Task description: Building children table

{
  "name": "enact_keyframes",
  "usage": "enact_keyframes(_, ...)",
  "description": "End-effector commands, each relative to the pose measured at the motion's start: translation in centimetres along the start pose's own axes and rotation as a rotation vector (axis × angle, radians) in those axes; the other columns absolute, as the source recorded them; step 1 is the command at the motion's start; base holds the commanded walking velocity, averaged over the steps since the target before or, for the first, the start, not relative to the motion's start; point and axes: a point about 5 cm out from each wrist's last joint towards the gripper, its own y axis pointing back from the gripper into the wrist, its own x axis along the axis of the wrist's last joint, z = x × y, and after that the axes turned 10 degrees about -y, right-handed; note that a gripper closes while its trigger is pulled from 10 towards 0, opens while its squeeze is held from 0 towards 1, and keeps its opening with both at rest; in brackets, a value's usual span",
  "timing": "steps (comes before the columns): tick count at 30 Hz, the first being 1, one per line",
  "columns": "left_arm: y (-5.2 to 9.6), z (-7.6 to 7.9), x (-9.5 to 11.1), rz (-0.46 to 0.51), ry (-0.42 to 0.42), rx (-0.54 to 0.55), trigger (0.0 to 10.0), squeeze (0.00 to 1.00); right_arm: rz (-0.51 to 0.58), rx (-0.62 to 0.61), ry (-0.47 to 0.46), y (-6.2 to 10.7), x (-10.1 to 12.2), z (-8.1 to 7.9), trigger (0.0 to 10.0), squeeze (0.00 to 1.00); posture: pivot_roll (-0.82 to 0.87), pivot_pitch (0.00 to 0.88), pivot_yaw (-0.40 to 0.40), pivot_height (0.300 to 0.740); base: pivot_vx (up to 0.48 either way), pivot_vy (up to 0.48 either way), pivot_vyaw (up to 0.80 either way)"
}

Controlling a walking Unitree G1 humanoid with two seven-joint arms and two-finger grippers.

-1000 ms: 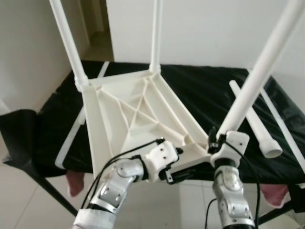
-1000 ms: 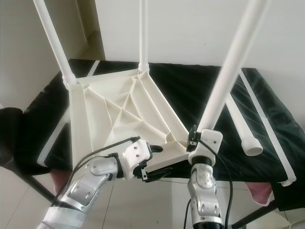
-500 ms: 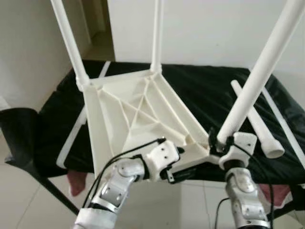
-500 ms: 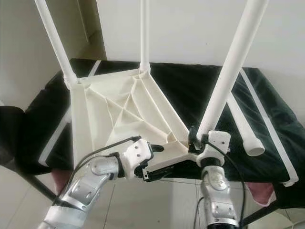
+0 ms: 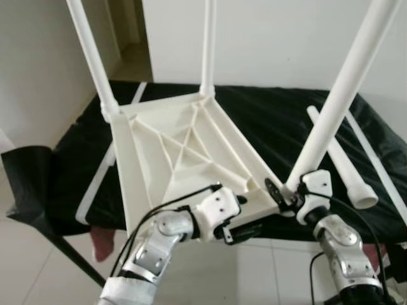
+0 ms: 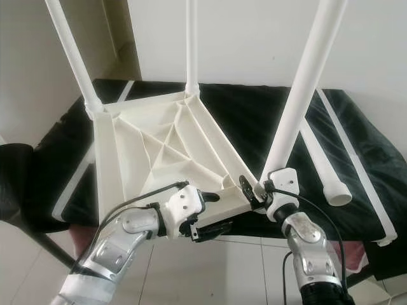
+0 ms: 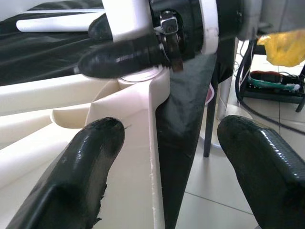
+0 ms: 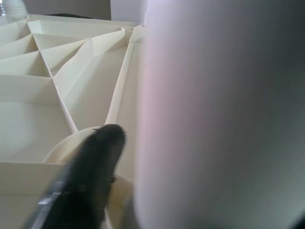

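Inverted white children's table top (image 5: 178, 152), ribbed underside up, lies on a black-covered surface (image 5: 273, 121), its near edge overhanging the floor. Two legs (image 5: 92, 57) stand at the far corners. Left end effector (image 5: 232, 225) straddles the near rim, fingers (image 7: 90, 157) spread. Right end effector (image 6: 257, 190) has its fingers open around the third leg (image 5: 337, 95) at its base, over the near-right socket. Judged step: seating this leg; next, press and twist it home. The fourth leg (image 5: 340, 162) lies loose at right, near the surface's edge.
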Motion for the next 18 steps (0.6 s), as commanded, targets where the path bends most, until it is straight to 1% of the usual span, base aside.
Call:
enact_keyframes(1, -0.2, -0.4, -0.1, -0.023, -0.014, 0.071, 10.0, 0.0, -0.013, 0.049, 0.015, -0.6, 0.0, -0.1, 0.0, 0.0, -0.02, 0.0, 0.007, 0.74, 0.0, 0.0, 0.0)
enact_keyframes(5, -0.2, -0.5, -0.1, -0.023, -0.017, 0.072, 10.0, 0.0, -0.024, 0.049, 0.025, -0.6, -0.2, 0.2, 0.0, 0.0, -0.01, 0.0, 0.006, 0.74, 0.0, 0.0, 0.0)
enact_keyframes(8, -0.2, -0.5, -0.1, -0.024, -0.018, 0.074, 10.0, 0.0, -0.026, 0.043, 0.015, -0.5, -0.3, 0.4, 0.0, 0.0, -0.01, 0.0, 0.004, 0.74, 0.0, 0.0, 0.0)
enact_keyframes(11, -0.2, -0.4, -0.1, -0.022, -0.018, 0.075, 10.0, 0.0, -0.029, 0.024, -0.025, -0.3, -0.7, 0.5, 0.0, 0.0, -0.01, 0.0, 0.003, 0.74, 0.0, 0.0, 0.0)
enact_keyframes(13, -0.2, -0.4, -0.1, -0.022, -0.018, 0.075, 10.0, 0.0, -0.029, 0.024, -0.025, -0.3, -0.7, 0.5, 0.0, 0.0, -0.01, 0.0, 0.003, 0.74, 0.0, 0.0, 0.0)
enact_keyframes(14, -0.2, -0.4, -0.1, -0.023, -0.019, 0.075, 10.0, 0.0, -0.022, -0.001, -0.046, -0.2, -0.8, 0.4, 4.6, 0.0, -0.01, 0.0, 0.003, 0.74, 0.0, 0.0, 0.0)
enact_keyframes(15, -0.2, -0.3, -0.1, -0.023, -0.02, 0.072, 10.0, 0.0, -0.016, -0.054, -0.083, -0.2, -1.0, 0.1, 10.0, 0.0, -0.02, 0.0, 0.001, 0.74, 0.0, 0.0, 0.0)
enact_keyframes(18, -0.2, -0.3, -0.1, -0.022, -0.02, 0.071, 10.0, 0.0, -0.01, -0.08, -0.106, -0.3, -1.1, -0.1, 10.0, 0.0, -0.02, 0.0, 0.001, 0.74, 0.0, 0.0, 0.0)
